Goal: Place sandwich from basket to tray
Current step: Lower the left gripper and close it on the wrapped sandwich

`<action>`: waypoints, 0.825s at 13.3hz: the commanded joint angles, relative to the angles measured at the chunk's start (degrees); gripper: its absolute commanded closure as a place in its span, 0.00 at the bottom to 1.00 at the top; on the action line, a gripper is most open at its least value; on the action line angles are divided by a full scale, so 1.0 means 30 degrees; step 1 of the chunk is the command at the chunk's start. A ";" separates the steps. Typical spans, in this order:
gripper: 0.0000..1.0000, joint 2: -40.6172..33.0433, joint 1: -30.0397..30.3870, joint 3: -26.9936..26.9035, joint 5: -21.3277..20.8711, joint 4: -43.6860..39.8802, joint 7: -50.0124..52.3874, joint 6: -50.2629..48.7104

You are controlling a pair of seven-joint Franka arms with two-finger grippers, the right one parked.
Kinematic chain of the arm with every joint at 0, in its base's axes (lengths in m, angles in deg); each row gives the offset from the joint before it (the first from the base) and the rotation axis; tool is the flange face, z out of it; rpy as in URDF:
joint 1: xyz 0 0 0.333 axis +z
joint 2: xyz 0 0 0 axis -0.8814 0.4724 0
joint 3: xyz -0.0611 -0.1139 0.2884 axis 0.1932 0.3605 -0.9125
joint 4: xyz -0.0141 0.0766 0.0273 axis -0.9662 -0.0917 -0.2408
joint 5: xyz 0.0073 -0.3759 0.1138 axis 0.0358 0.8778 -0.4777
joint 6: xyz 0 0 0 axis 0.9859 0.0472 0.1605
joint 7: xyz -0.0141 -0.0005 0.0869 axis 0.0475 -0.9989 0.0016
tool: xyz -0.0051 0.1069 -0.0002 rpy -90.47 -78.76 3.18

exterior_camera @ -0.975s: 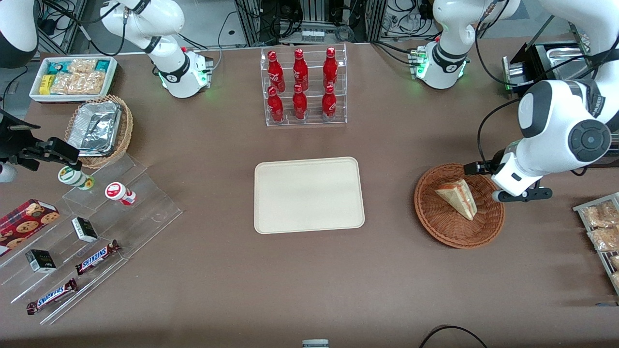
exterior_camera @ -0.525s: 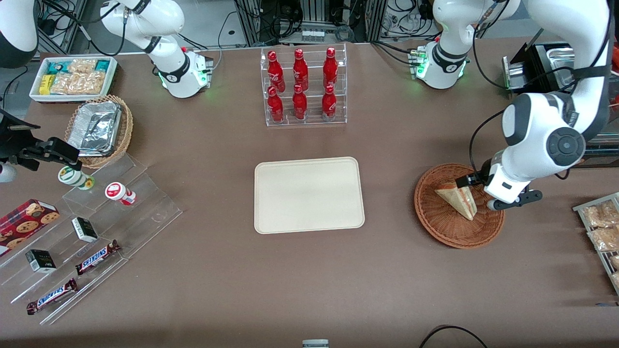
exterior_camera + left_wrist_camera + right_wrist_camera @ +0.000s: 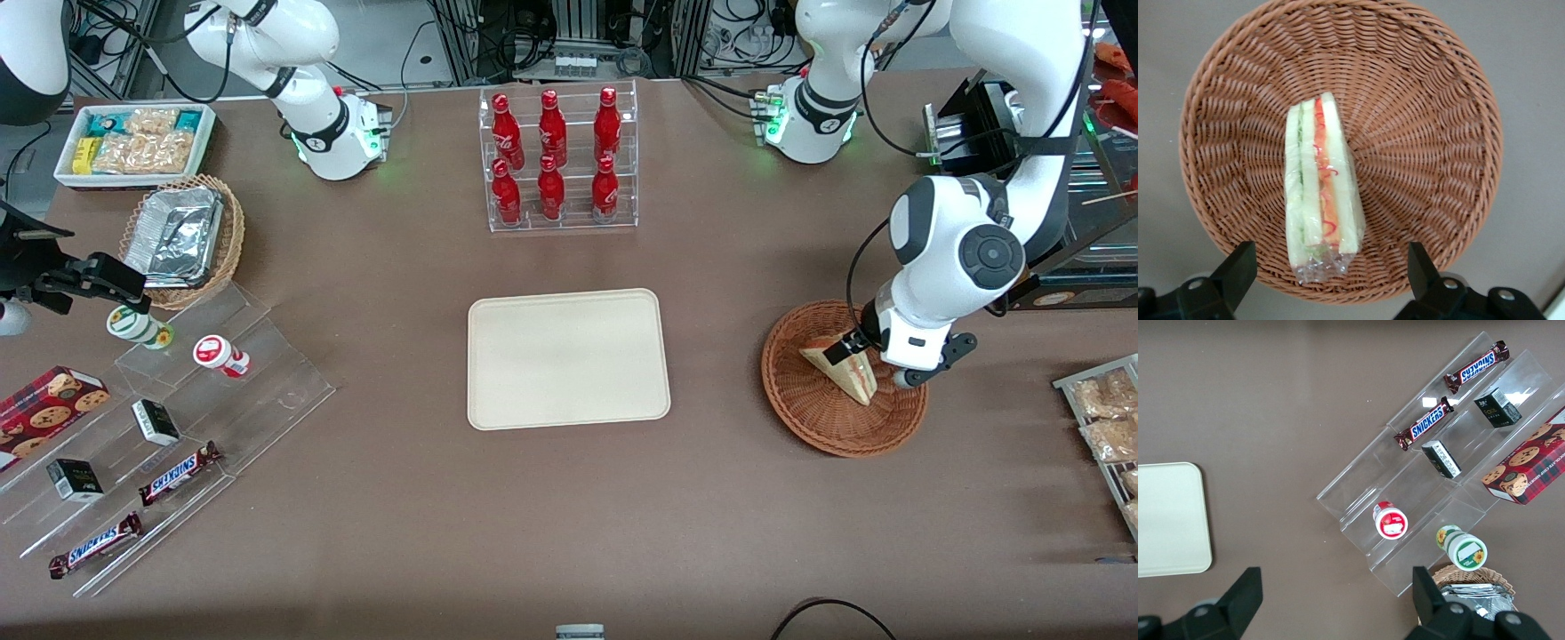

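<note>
The sandwich (image 3: 843, 366), a wrapped wedge of pale bread with red and green layers, lies in the round reddish-brown wicker basket (image 3: 805, 416) toward the working arm's end of the table. My gripper (image 3: 876, 363) hangs low over the basket, right above the sandwich, and its arm covers part of both. In the wrist view the gripper (image 3: 1330, 273) is open, its two black fingers (image 3: 1238, 267) spread wider than the sandwich (image 3: 1321, 193) and level with its wrapped end at the basket (image 3: 1431, 133) rim. The cream tray (image 3: 569, 360) lies bare at mid-table.
A clear rack of red bottles (image 3: 556, 160) stands farther from the camera than the tray. Snack packets (image 3: 1102, 418) lie at the table edge beside the basket. Toward the parked arm's end are clear stepped shelves (image 3: 178, 427) with snacks and a tan basket of foil containers (image 3: 182, 236).
My arm has come down over the basket toward the sandwich, which it now partly covers. The sandwich and basket have not moved.
</note>
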 commanded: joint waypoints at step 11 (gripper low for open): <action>0.00 0.0731 0.0056 -0.0032 -0.0937 0.1267 0.3218 0.2396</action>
